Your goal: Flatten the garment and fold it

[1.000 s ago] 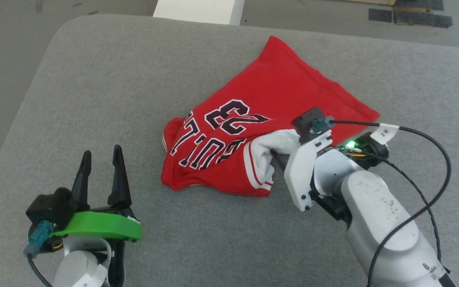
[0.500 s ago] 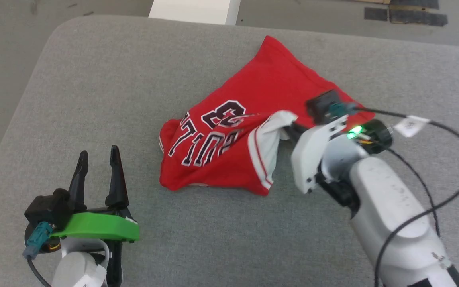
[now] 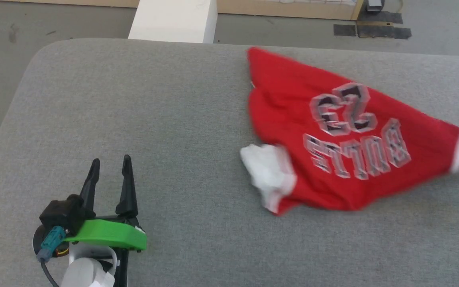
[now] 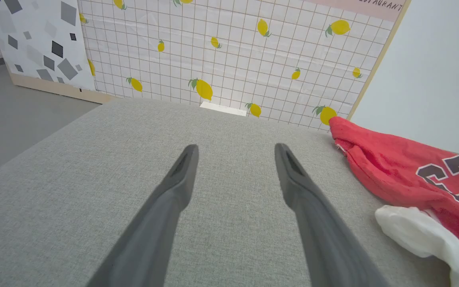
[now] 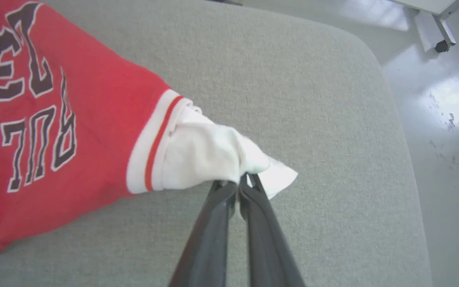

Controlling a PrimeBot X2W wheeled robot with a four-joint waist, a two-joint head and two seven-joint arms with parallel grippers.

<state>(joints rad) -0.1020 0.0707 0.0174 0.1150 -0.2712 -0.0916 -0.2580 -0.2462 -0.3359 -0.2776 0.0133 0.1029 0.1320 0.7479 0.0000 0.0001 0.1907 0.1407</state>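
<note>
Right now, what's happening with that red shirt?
The right gripper has its fingers shut on the tip of one white sleeve of the garment. The garment is spread print side up over the grey padded surface and is not yet flat. The other sleeve is bunched up at the garment's near left edge. The left gripper is open, apart from the garment, holding nothing.
</note>
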